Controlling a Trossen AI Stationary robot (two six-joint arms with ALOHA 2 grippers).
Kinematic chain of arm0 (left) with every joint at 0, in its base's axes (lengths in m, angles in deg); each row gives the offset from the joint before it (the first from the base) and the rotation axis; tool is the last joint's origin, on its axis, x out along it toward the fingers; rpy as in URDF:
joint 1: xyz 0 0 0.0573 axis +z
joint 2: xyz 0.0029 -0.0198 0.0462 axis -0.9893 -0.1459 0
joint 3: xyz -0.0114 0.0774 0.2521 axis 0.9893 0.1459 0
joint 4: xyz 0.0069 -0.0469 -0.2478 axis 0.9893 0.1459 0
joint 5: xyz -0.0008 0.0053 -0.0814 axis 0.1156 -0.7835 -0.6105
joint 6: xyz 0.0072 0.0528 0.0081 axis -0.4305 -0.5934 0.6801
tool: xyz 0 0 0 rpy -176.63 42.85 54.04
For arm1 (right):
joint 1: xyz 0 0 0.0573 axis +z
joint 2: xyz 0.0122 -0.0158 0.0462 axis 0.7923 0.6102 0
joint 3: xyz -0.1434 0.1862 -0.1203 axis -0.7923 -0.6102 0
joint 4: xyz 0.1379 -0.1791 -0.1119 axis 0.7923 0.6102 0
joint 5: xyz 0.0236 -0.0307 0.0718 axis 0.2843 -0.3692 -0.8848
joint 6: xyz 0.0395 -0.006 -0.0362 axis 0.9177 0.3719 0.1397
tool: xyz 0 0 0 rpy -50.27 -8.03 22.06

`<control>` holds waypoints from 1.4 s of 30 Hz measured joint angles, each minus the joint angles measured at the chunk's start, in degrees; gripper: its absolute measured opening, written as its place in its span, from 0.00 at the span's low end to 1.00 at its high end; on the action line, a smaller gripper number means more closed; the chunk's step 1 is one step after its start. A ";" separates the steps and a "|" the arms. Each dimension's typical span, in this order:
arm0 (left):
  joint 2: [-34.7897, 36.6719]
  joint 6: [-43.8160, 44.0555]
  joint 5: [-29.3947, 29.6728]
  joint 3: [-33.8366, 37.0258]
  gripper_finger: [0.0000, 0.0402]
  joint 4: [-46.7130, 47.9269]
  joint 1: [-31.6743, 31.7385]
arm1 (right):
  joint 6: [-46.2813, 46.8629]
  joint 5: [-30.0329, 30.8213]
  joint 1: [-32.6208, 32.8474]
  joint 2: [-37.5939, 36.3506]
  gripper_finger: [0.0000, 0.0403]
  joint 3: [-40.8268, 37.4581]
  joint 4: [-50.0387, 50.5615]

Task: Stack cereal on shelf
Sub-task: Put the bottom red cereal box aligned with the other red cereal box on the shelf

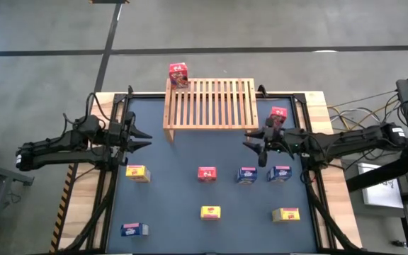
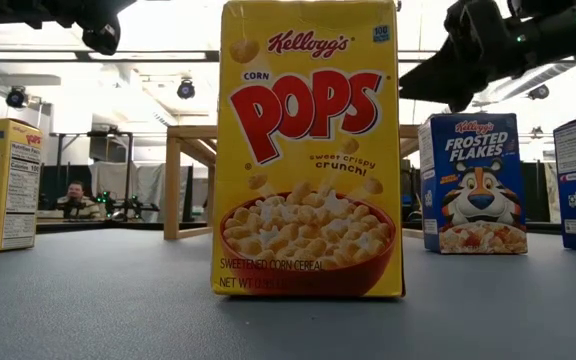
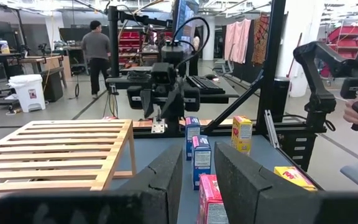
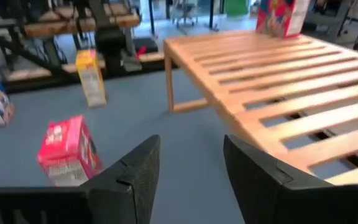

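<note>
The light wooden rack (image 1: 209,103) stands at the table's far middle. One red cereal box (image 1: 178,75) stands upright on its far left corner and also shows in the right wrist view (image 4: 281,15). A second red box (image 1: 279,115) stands on the table right of the rack. The other boxes stand on the table nearer the front: yellow (image 1: 138,172), red (image 1: 206,173), two blue (image 1: 246,175) (image 1: 280,173), two yellow (image 1: 210,212) (image 1: 286,214) and blue (image 1: 134,229). My left gripper (image 1: 144,139) is nearly closed and empty, left of the rack. My right gripper (image 1: 253,140) is open and empty by the rack's near right corner.
Black frame bars run along the table's left (image 1: 108,177) and right (image 1: 310,177) sides. In the low view a yellow box (image 2: 308,150) stands close in front, with a blue one (image 2: 473,180) to its right. A person (image 3: 97,53) stands in the room beyond.
</note>
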 joint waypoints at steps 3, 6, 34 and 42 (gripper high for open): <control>0.05 0.00 -0.01 0.00 0.19 0.02 0.00 | -0.42 0.00 0.82 1.66 0.42 0.76 -0.72; 0.05 0.00 -0.01 0.00 0.19 0.10 0.00 | -0.79 0.00 1.81 2.84 0.42 1.13 -0.44; -0.52 0.46 -0.01 0.00 0.19 0.44 0.00 | 1.38 2.52 8.40 4.45 0.38 1.13 -1.62; -0.52 0.46 -0.01 0.00 0.19 0.48 0.00 | 3.94 4.09 10.77 6.74 0.38 1.11 -1.72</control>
